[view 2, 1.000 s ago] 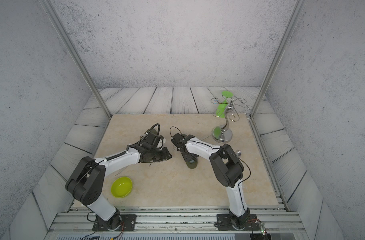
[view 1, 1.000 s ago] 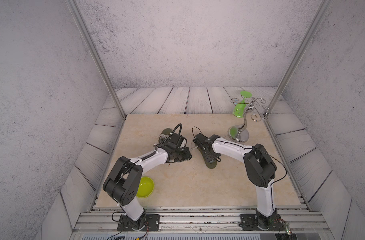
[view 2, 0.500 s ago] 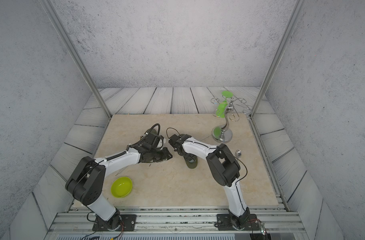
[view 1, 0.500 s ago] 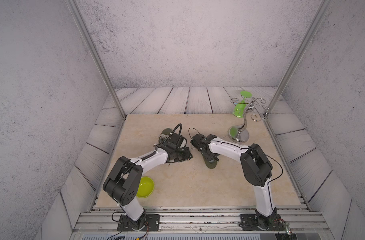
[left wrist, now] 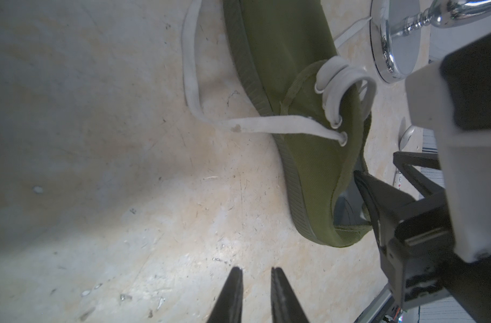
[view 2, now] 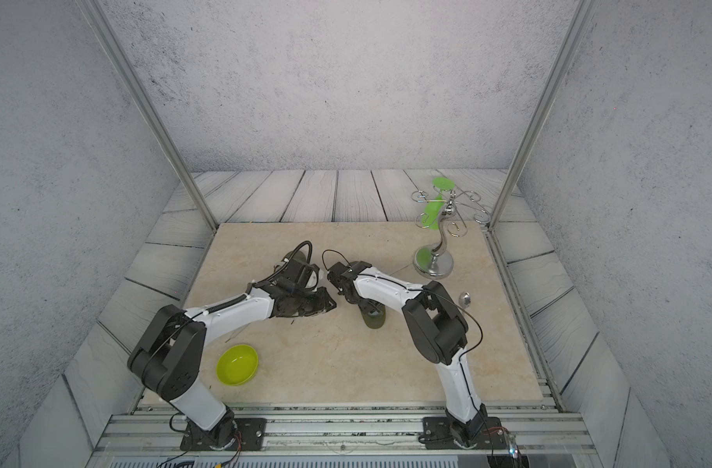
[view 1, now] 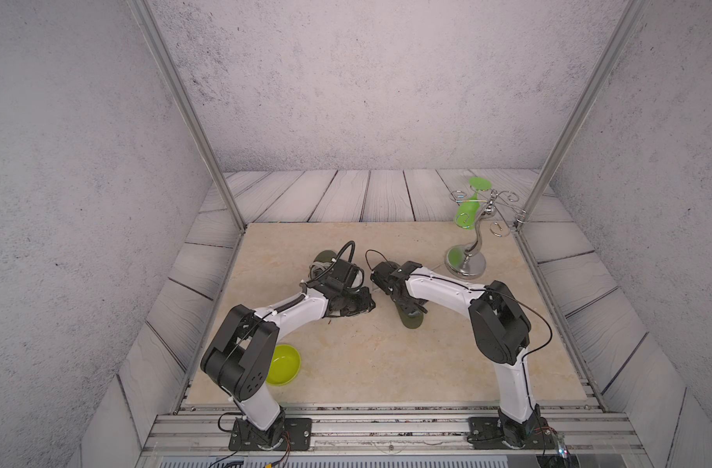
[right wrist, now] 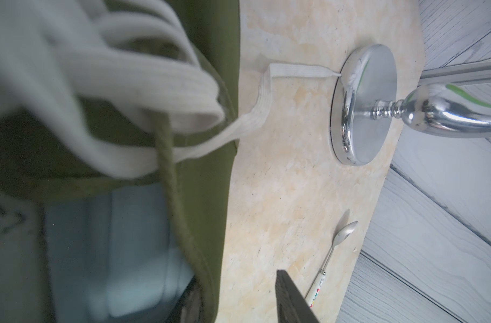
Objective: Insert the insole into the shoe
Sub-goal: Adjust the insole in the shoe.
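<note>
An olive green shoe (left wrist: 303,156) with white laces lies on the beige mat, its heel (view 1: 412,321) showing in both top views from under my right arm. A grey-blue insole (right wrist: 104,237) lies inside it and also shows at the heel opening (left wrist: 346,208). My right gripper (right wrist: 236,279) is open and straddles the shoe's side wall, with one finger (left wrist: 378,193) down inside on the insole and the other outside. Left of the heel, my left gripper (left wrist: 255,270) rests low over the mat, its tips a narrow gap apart with nothing between them.
A chrome stand (view 1: 465,263) with a green glass (view 1: 468,208) hanging on it stands at the back right. One shoelace end reaches its base. A spoon (right wrist: 333,249) lies right of the shoe. A yellow-green bowl (view 1: 283,364) sits front left. An olive shape with pale laces (view 1: 324,257) shows behind my left wrist.
My right wrist has risen a little and turned over the shoe. The shoe's heel and my left arm have stayed where they were.
</note>
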